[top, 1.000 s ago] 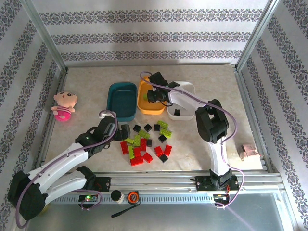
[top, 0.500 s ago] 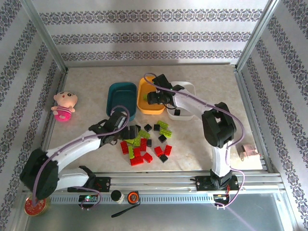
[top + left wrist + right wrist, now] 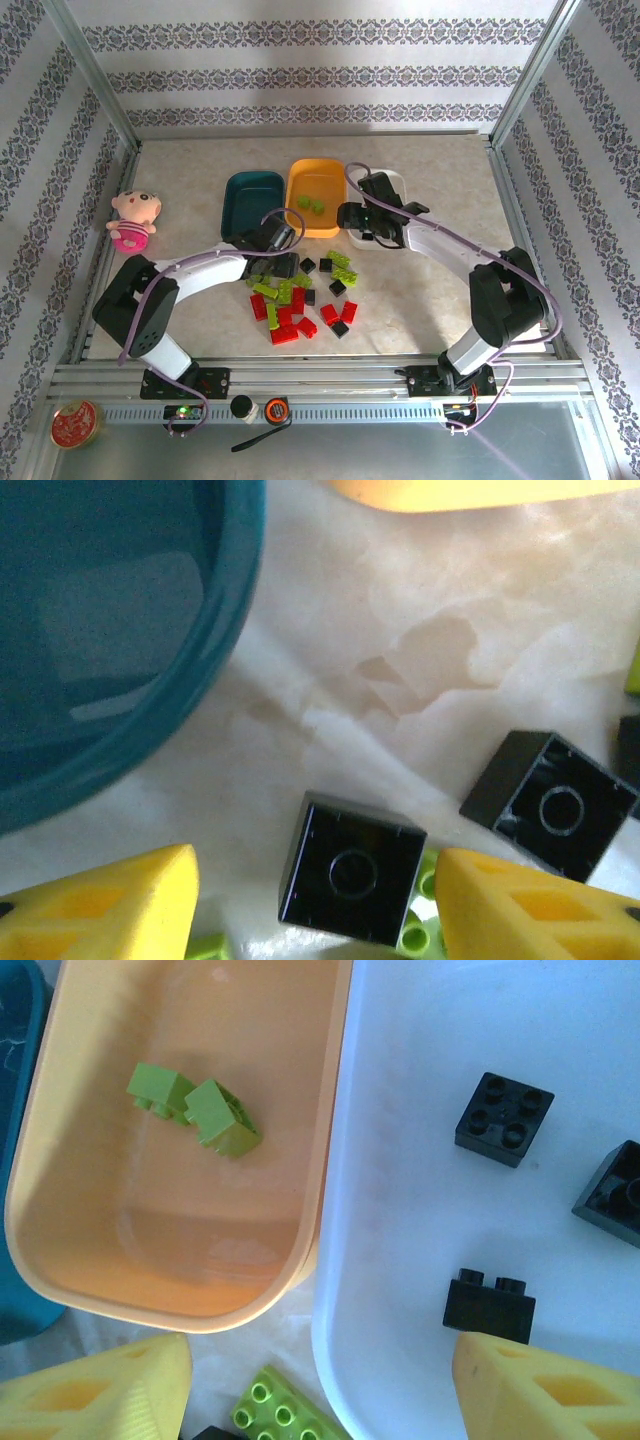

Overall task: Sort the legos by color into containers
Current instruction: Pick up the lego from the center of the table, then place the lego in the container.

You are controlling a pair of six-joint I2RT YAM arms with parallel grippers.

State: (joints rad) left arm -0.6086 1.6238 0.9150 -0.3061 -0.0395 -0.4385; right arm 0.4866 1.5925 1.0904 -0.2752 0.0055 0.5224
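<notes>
Red, lime-green and black legos (image 3: 295, 300) lie in a loose pile in front of the containers. My left gripper (image 3: 283, 265) (image 3: 315, 868) is open at the pile's far edge. Its yellow fingers (image 3: 110, 910) straddle a black lego (image 3: 352, 870), with a gap on the left side. The teal tray (image 3: 250, 200) (image 3: 100, 630) lies just beyond. My right gripper (image 3: 352, 217) (image 3: 322, 1360) hangs open and holds nothing, over the seam between the orange tray (image 3: 318, 222) (image 3: 200, 1230) and the white tray (image 3: 395, 180) (image 3: 400, 1210). Two green legos (image 3: 195, 1110) sit in the orange tray, three black ones (image 3: 503, 1118) in the white.
A pink doll (image 3: 133, 220) lies at the left of the table. A round red-gold tin (image 3: 75, 424) sits below the front rail (image 3: 320, 375). Metal posts and patterned walls close in the table. Another black brick (image 3: 550, 805) lies right of the left gripper.
My left gripper has reached forward to the pile's far edge and narrowed round a black brick. The right gripper has moved right and back from over the orange tray, to the white tray's edge.
</notes>
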